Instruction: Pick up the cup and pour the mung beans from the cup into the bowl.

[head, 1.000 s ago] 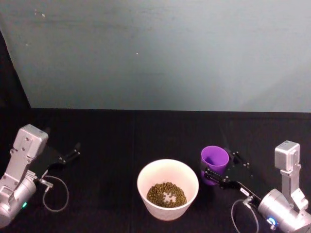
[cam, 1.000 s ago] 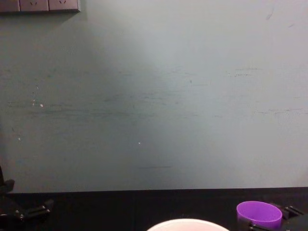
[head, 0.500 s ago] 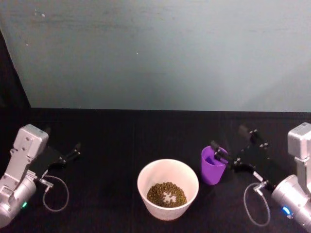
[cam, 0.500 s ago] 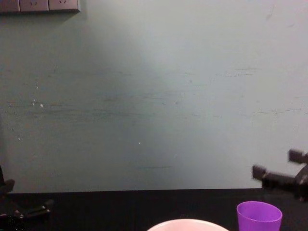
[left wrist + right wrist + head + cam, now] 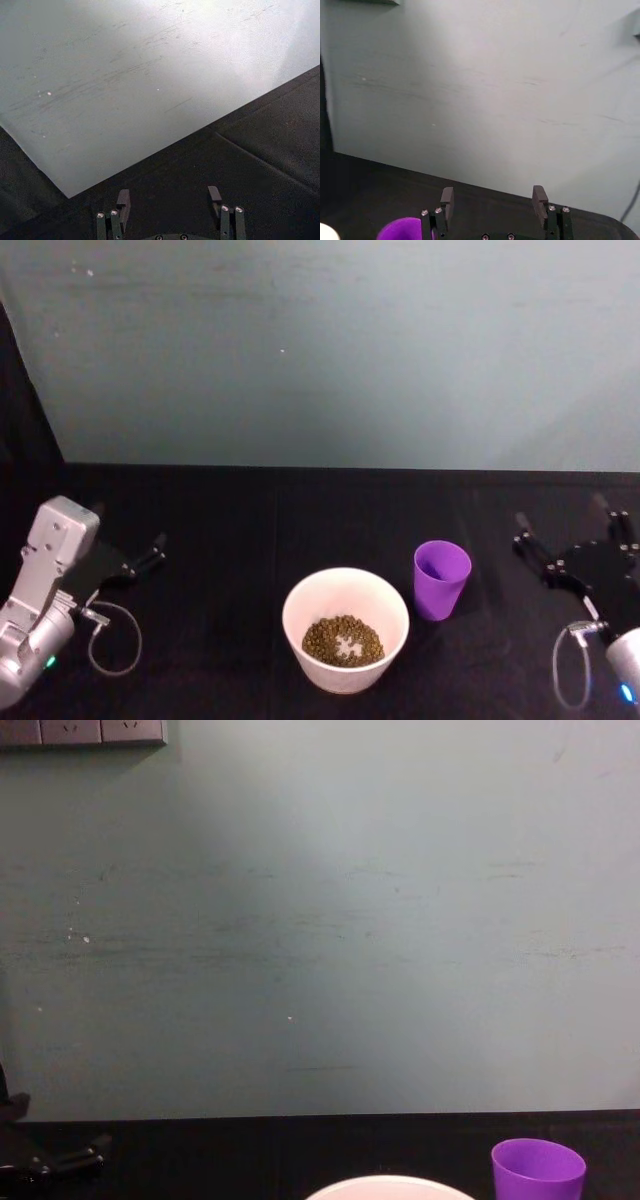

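Purple cup (image 5: 442, 578); white bowl (image 5: 345, 665), olive-green beans (image 5: 343, 640); black table (image 5: 250, 530)

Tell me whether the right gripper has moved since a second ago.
Yes. In the head view the right gripper has drawn back toward the robot's right, away from the purple cup, which stands upright beside the white bowl.

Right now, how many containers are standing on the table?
2. The purple cup stands upright to the right of the white bowl, apart from it. The bowl, near the table's front middle, holds mung beans. Nothing appears hidden.

dim, teal cast | wall brightest upper right; soft focus
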